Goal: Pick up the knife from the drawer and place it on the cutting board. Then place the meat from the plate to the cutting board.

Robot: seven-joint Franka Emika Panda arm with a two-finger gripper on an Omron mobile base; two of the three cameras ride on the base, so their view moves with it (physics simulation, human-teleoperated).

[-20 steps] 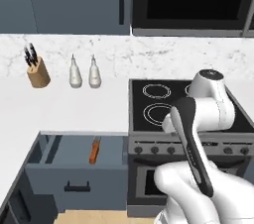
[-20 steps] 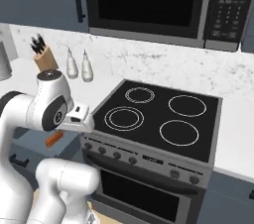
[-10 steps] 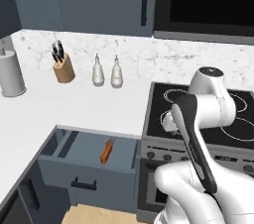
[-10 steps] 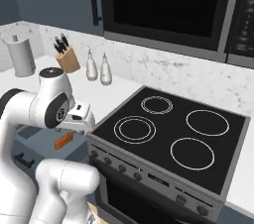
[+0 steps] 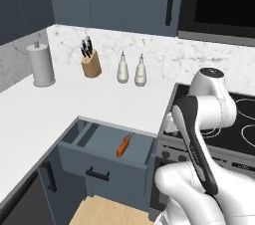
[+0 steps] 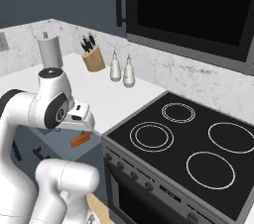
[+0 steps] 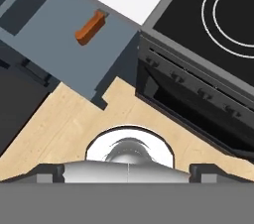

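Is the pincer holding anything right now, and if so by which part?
Nothing is held. The pincer is open and empty, and the knife lies in the open drawer, untouched.

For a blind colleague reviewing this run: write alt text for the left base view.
An open slate-blue drawer under a white counter holds a small orange-handled knife, with the white robot arm rising at the right in front of a black stove. At the back wall stand a paper towel roll, a knife block and two pale bottles.
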